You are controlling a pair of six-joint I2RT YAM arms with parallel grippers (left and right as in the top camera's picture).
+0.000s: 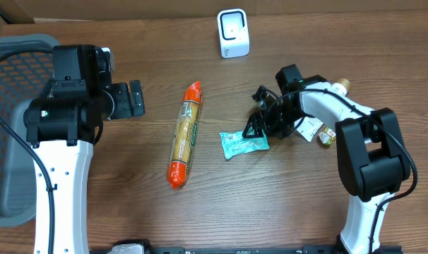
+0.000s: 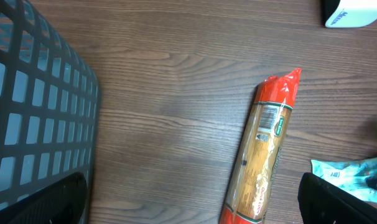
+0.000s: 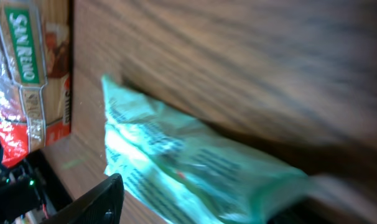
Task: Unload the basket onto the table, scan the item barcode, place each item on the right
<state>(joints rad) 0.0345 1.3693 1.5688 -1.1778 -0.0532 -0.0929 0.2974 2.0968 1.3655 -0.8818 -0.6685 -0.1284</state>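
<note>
The green packet (image 1: 244,144) lies flat mid-table with its long axis running left to right. Its right end meets the right gripper (image 1: 255,129), the nearer arm; whether the jaws grip it cannot be told. The left gripper (image 1: 134,99) hangs wide apart and empty.

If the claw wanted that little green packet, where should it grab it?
Probably across its narrow width, near the right end, coming straight down with the right claw, which hangs closest. The green packet lies flat on the table, so a side approach would find little to grip.
</note>
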